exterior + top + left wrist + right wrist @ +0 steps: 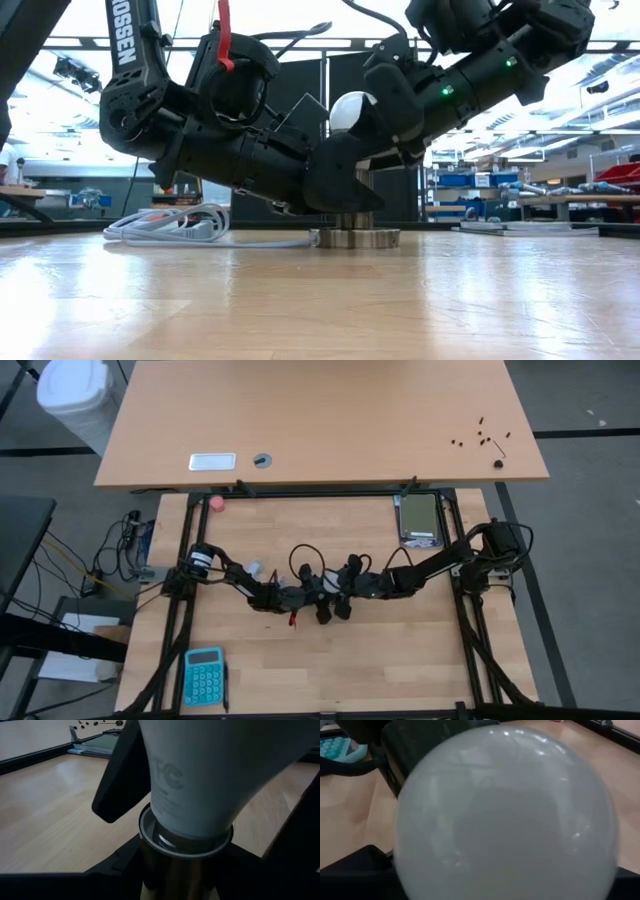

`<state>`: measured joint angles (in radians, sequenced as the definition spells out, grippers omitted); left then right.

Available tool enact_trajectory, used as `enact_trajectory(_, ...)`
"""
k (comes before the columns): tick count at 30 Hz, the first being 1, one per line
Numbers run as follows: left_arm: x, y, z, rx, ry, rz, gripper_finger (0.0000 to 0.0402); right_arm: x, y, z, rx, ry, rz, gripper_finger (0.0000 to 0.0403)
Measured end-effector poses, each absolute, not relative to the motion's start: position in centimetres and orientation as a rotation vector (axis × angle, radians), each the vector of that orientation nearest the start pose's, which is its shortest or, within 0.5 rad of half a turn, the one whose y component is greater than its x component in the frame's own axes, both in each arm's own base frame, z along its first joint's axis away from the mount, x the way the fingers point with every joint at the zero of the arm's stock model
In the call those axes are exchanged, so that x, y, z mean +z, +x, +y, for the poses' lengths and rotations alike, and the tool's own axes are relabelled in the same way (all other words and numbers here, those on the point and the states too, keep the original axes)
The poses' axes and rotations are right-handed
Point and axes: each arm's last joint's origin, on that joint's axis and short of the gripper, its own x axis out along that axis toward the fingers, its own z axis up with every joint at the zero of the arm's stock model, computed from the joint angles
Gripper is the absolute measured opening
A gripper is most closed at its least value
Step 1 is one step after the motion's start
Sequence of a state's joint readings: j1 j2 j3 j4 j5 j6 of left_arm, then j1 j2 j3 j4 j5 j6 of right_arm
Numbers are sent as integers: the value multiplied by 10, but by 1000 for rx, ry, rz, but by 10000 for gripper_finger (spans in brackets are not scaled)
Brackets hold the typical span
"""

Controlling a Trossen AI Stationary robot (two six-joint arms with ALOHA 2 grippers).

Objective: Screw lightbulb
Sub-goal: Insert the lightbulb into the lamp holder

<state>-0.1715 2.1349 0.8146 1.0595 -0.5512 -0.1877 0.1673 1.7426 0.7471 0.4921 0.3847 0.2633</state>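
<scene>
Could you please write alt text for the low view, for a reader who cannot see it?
A white bulb stands upright in a socket on a wooden table, with two dark robot arms leaning in around it from above. A coiled white cord lies beside the socket, and an indoor workspace with shelves shows behind.

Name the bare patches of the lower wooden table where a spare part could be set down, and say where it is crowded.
Free: the near right stretch, right of the teal calculator; also the far middle strip between the pink ball and the green device. Crowded: the centre, where both arms meet over the lightbulb in its socket.
</scene>
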Motion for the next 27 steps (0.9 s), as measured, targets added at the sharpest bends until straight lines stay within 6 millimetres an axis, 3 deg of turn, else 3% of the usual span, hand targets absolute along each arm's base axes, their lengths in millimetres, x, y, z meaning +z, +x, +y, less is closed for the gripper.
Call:
enact_trajectory(9,80,367,-48,394,-93,208,190,147,325,45,-254,95,496,270)
enact_trajectory(15,81,367,-48,393,-96,207,190,169,314,45,-237,120,582,274)
enact_trajectory(23,81,367,-48,393,-95,206,190,200,322,49,-210,62,628,277)
enact_trajectory(27,81,367,-48,393,-95,206,190,190,324,49,-212,51,666,276)
